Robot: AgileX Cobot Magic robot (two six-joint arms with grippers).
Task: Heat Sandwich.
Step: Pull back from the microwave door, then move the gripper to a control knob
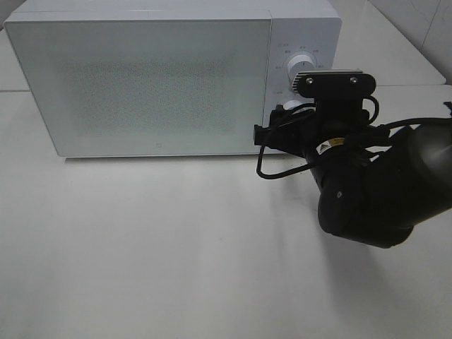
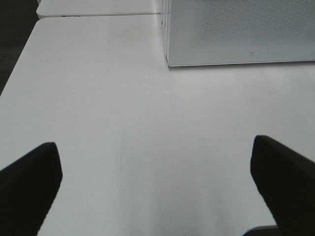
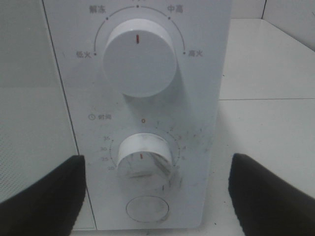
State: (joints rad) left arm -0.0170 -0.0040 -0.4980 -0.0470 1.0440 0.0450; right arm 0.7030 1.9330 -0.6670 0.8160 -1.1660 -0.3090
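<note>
my right gripper (image 3: 155,194) hangs spread wide before the boxy white microwave (image 1: 141,145), facing its smooth round timer dial (image 3: 144,156), scuffed grey. my left gripper (image 2: 157,184) gapes, holding nothing, over the matte white table (image 2: 98,98). the sandwich shows in no view; the frosted, speckled door (image 1: 141,78) is shut.

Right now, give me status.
Left gripper open over table. Right gripper open, facing timer knob. Sandwich not visible; microwave door closed.

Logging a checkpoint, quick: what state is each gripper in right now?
Left gripper: open, holding nothing.
Right gripper: open, empty, facing the timer dial.
</note>
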